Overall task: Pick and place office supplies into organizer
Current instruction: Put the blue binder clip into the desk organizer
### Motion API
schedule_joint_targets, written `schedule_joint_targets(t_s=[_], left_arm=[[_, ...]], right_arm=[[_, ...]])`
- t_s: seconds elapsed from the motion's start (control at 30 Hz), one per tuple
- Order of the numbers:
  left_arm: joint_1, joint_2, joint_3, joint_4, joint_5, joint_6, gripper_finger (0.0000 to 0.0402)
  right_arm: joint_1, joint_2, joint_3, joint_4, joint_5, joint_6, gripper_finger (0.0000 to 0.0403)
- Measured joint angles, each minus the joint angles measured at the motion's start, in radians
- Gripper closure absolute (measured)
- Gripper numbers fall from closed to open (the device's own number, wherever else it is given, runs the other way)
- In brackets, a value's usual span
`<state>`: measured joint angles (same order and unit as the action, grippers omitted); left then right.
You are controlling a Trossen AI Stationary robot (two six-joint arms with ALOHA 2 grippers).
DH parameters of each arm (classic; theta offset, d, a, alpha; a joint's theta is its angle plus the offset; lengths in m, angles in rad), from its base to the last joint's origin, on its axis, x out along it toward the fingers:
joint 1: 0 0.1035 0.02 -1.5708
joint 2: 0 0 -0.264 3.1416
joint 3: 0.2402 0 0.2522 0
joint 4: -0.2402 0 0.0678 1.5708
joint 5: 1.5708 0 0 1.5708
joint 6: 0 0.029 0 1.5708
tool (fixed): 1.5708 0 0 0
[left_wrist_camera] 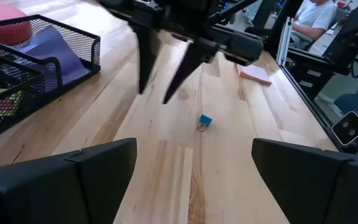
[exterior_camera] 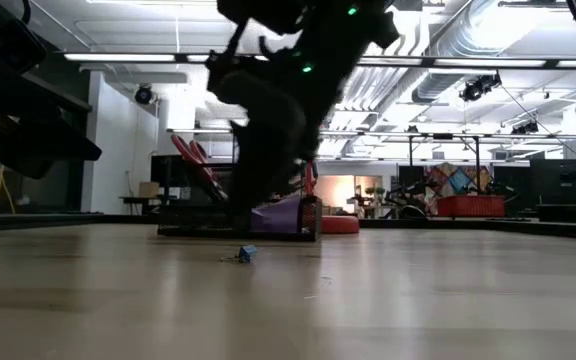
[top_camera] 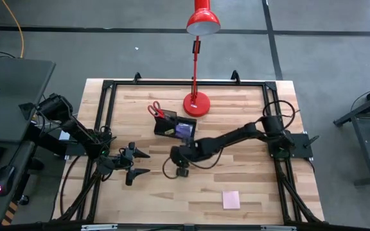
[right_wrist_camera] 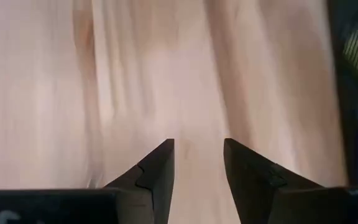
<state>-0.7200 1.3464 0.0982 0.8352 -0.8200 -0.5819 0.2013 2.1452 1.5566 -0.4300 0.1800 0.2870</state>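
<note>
the wooden desk [top_camera: 249, 186] carries everything. a red lamp [top_camera: 196, 102] stands at the desk's far edge, its base just behind the organizer [top_camera: 175, 128], the landmark used here. the organizer is a black mesh box holding red-handled scissors [top_camera: 155, 111] upright in one compartment and a purple sticky-note pad [top_camera: 185, 129] in the other. the right end effector [top_camera: 184, 168] hangs just in front of the organizer, pointing down at bare wood; its fingers [right_wrist_camera: 157, 171] stand parted with nothing between them, released. the left end effector [top_camera: 137, 164] waits well to the left of the organizer, spread wide and empty. a pink sticky-note pad [top_camera: 230, 199] lies well in front of the organizer, towards the near edge. a tiny blue clip [left_wrist_camera: 204, 121] lies on the desk near the right end effector.
</note>
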Motion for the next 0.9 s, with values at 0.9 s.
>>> schedule_joint_targets(t_s=[0.9], left_arm=[[0.0,0.0,0.0,-0.001,-0.011,0.006,0.0089]], right_arm=[[0.102,-0.003,0.0,-0.032,-0.093,0.274,0.0205]])
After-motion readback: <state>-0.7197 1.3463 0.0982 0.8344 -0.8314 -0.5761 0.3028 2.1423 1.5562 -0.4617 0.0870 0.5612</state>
